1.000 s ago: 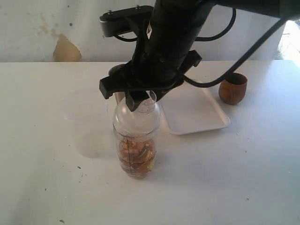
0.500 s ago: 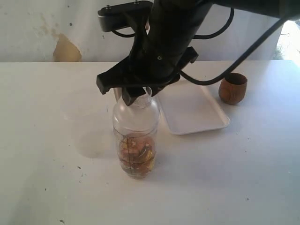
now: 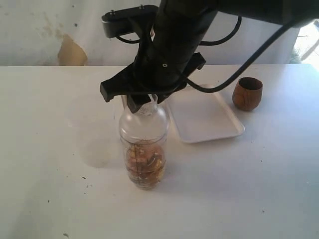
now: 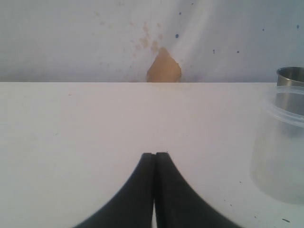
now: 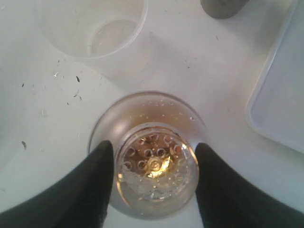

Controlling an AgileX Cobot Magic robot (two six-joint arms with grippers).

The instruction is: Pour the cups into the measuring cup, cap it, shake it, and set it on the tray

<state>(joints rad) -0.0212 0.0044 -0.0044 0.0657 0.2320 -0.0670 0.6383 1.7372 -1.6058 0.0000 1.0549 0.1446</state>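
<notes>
Table [image 3: 50, 174] carries everything, and the right gripper [image 5: 155, 149] hangs over its middle, pointing down at a tilt. The tray [image 3: 214, 124] lies empty just beside that gripper, on its outer side. Directly under it stands the measuring cup [image 3: 144, 159], upright, with brownish contents in its lower part. A plain clear cup [image 5: 90, 28] and the steel cup [image 4: 292, 76] sit close by the gripper on the table. The wooden cup [image 3: 247, 93] stands beyond the tray, close to it. The lid [image 3: 143, 124] sits on the measuring cup, and the right jaws are clamped on the sides of its dome. The left gripper [image 4: 154, 156] is pressed fully together, holding nothing, low over bare table.

Pouring looks done, so capping is likely the step in hand. To do it well, push straight down along the cup's axis so the lid seats evenly all round. A tilted push could tip the tall cup. Before shaking, a grip lower on the cup's wall would be safer. Lifting by the dome may pull the lid free and spill.
</notes>
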